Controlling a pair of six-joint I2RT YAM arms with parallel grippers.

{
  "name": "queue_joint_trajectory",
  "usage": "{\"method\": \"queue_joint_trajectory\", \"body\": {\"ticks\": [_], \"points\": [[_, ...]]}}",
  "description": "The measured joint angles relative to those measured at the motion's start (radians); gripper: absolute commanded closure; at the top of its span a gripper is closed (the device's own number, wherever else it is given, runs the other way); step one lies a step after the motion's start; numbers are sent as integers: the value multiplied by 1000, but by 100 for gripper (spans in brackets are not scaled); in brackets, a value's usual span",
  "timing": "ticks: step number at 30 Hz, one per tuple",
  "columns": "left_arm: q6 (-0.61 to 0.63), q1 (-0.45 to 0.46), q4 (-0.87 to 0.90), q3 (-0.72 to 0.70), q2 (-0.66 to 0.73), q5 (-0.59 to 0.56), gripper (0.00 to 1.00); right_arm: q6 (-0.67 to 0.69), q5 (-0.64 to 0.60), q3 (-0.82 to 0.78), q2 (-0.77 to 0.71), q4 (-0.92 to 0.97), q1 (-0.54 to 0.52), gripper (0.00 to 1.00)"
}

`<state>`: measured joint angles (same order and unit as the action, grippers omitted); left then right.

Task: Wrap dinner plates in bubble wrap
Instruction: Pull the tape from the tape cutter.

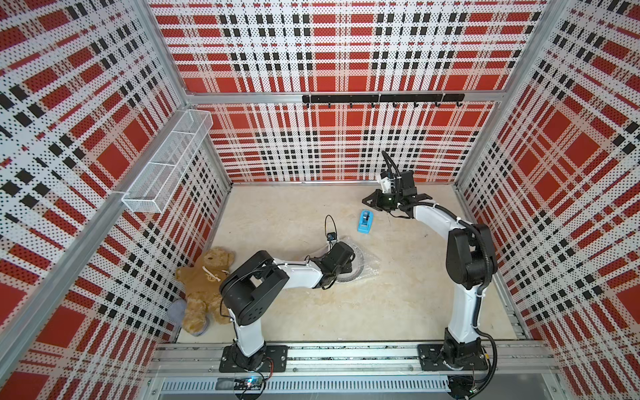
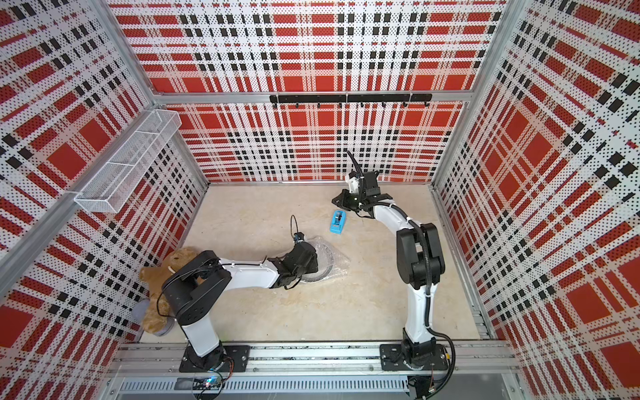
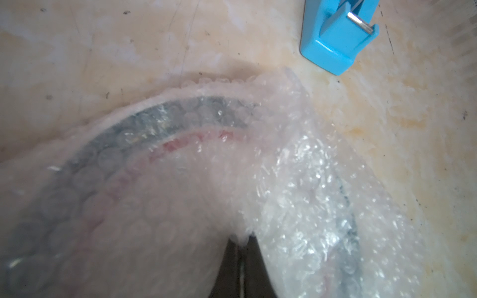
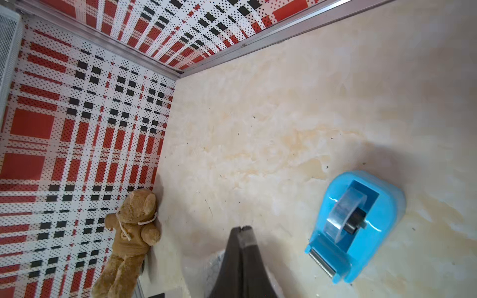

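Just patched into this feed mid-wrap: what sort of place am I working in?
Probably a robot test cell, not a kitchen: plaid perforated walls, aluminium framing, and a mounting rail bolted along the front edge.

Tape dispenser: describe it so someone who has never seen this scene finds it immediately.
On the beige tabletop, look past the bubble wrap bundle at the centre, toward the back wall. The tape dispenser stands there alone, touching nothing: small, bright blue plastic with a clear roll, the only bright blue thing here.
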<state>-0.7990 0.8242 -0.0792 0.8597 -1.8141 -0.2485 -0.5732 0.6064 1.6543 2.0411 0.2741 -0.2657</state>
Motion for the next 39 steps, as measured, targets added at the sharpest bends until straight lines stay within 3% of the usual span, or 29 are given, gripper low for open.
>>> {"method": "queue_joint_trajectory", "body": {"ticks": [7, 21, 39], "points": [[0, 0, -1, 0, -1, -1, 100, -8, -24, -33, -31, -66, -2, 100], [2, 0, -4, 0, -2, -1, 100, 40, -70, 21, -77, 14, -12, 100], [3, 0, -8, 0, -3, -1, 100, 35, -71, -23, -129, -39, -21, 100]]}}
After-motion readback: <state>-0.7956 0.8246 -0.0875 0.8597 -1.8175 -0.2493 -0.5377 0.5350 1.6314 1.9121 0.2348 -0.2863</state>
